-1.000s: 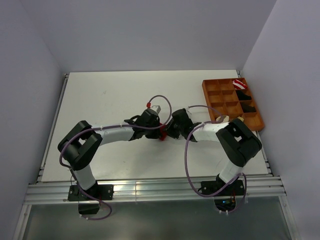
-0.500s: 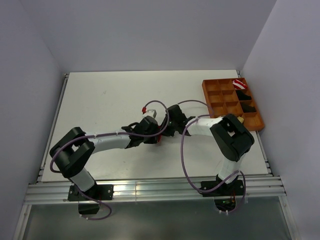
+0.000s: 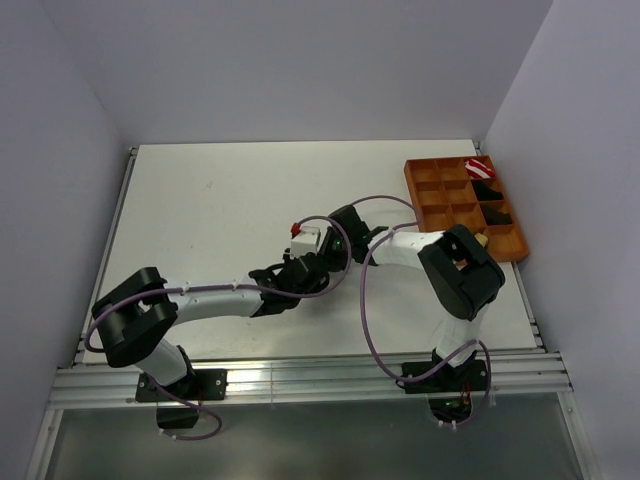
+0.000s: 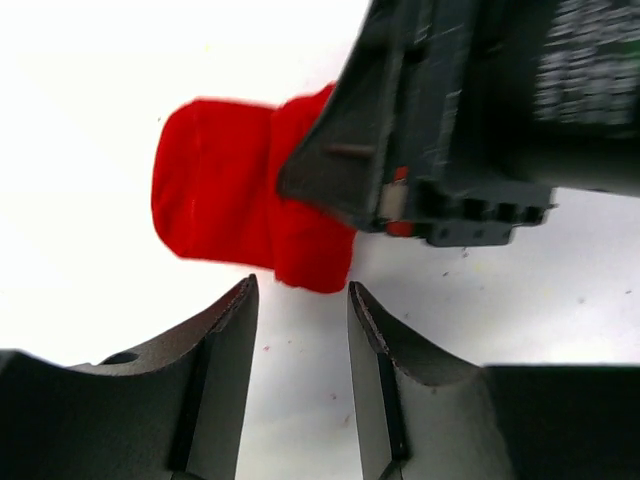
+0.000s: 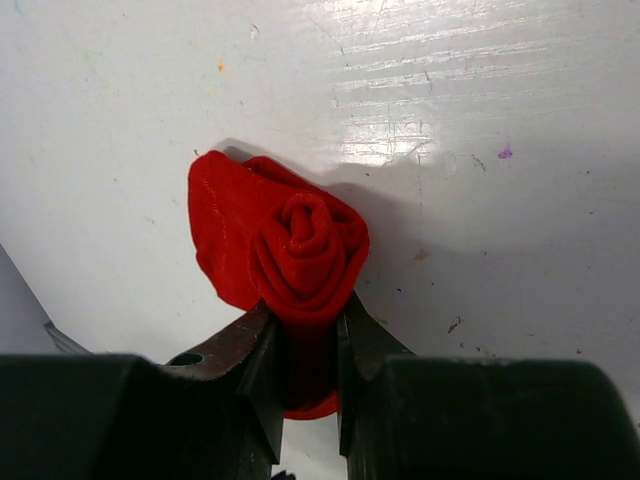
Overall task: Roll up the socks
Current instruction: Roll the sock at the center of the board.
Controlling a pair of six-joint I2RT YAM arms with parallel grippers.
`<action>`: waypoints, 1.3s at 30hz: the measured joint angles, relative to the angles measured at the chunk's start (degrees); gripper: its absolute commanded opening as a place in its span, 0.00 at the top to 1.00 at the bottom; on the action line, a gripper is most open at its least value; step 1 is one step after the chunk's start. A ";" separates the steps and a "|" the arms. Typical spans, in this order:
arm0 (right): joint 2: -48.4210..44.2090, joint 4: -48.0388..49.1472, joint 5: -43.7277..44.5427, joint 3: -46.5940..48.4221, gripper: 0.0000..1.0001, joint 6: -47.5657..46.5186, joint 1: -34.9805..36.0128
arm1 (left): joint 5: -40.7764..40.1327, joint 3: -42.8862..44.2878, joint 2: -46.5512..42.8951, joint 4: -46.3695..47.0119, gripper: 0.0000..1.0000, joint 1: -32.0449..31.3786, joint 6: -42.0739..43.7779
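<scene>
black fingers of the left pincer [image 4: 300, 290] sit closest in its own view. they stand apart with a gap between them. nothing is in that gap, only white worktop [image 4: 90, 90]. so this pincer is open and holds nothing.

just past those fingers lies the red sock [image 4: 230, 200]. it is not touching them. it sits a bit ahead and a bit to the left of the gap. its long way runs sideways across the view, from left to right. its right end goes under the right pincer [image 5: 308, 320], which is just behind it.

the right pincer's own view shows the sock rolled up like a little rose, with the swirl facing up. the two fingers press on the lower part of the roll, one on each side. so this pincer is closed on the red sock and keeps the roll tight on the worktop.

i think the right arm is the one in charge now, as it has the sock. the left one is near, and it would have to move forward and left to reach the loose end.

far away at the right back edge is the orange tray [image 3: 412, 180]. no other loose socks show.
</scene>
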 measured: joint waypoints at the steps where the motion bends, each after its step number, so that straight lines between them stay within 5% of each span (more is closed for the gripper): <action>1: 0.02 -0.20 -0.15 0.07 1.00 -0.13 0.00 | -0.85 0.00 0.00 0.68 0.54 -0.44 0.44; 17: 0.35 -1.88 -2.67 0.74 1.00 -1.55 0.00 | -4.09 0.00 6.75 9.68 0.61 -1.40 7.39; 23: 0.37 -1.84 -2.86 0.74 0.96 -1.66 -0.02 | -4.81 0.37 8.48 10.25 0.96 -1.62 6.05; 25: 0.37 -1.62 -2.99 0.68 0.94 -1.64 -0.04 | -4.90 0.37 8.50 10.23 1.00 -1.73 5.62; 35: -3.69 7.93 -3.06 -6.84 0.41 0.72 -1.05 | 2.05 -1.33 7.23 12.96 0.99 1.53 1.36; 39: -9.07 11.37 -2.25 -12.61 0.30 2.47 -2.32 | 9.99 -3.13 5.73 15.10 0.99 5.95 -1.07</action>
